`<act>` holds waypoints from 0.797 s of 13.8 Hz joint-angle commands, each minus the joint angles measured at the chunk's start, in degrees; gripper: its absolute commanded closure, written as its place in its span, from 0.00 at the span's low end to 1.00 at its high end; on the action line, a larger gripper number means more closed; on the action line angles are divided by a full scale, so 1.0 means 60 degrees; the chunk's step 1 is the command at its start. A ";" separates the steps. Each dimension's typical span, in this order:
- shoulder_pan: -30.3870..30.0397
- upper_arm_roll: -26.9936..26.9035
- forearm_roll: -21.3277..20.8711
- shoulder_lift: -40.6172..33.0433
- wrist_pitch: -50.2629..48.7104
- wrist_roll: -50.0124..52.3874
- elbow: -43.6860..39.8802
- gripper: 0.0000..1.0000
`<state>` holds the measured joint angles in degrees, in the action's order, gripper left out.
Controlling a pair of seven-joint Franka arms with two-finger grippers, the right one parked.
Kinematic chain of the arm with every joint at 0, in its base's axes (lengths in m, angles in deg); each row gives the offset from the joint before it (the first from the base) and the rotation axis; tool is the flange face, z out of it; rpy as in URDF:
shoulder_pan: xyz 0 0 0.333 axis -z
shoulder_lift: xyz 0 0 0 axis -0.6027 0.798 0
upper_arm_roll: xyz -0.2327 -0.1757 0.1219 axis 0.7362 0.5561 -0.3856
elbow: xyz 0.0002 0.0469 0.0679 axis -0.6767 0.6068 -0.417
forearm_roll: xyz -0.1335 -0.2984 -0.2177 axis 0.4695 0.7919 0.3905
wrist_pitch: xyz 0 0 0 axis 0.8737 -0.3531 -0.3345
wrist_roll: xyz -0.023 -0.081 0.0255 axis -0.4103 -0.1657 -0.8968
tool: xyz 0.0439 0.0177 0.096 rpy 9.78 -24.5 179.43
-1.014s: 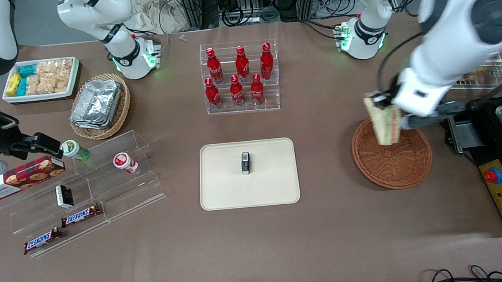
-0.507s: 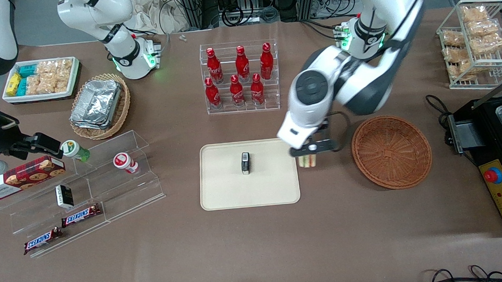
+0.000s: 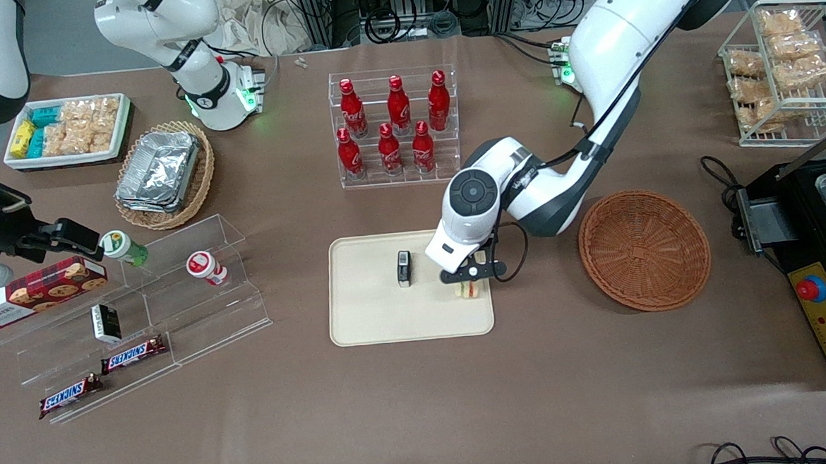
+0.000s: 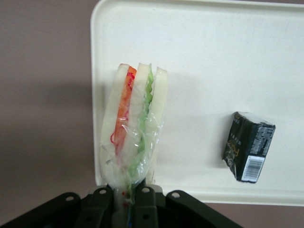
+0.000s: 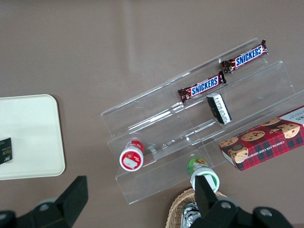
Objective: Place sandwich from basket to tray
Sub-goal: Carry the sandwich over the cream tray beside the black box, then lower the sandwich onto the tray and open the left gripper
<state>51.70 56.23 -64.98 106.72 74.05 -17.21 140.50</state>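
Note:
My gripper point(image 3: 469, 274) is shut on the plastic-wrapped sandwich point(image 3: 467, 288), pinching its wrapped end point(image 4: 128, 190). The sandwich point(image 4: 135, 128) shows pale bread with orange-red and green filling. It hangs just inside the rim of the cream tray point(image 3: 368, 319), at the tray's end nearest the basket. I cannot tell whether it touches the tray point(image 4: 213, 57). The round reddish-brown wicker basket point(image 3: 643, 248) has nothing in it and stands beside the tray, toward the working arm's end of the table.
A small black packet point(image 3: 403, 268) lies mid-tray, close beside the sandwich point(image 4: 248, 146). A rack of red bottles point(image 3: 397, 127) stands farther from the front camera than the tray. Acrylic snack shelves point(image 3: 141, 310) sit toward the parked arm's end, and a black machine point(image 3: 824, 260) at the working arm's end.
The gripper carried the sandwich from above the basket across to the tray, and now holds it lower, over the tray's end nearest the basket.

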 commanded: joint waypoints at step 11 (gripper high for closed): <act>-0.0168 -0.0147 -0.0359 0.0361 0.0552 0.0491 0.0199 0.00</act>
<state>51.38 55.04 -66.09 109.20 76.90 -16.45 141.72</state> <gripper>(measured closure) 0.674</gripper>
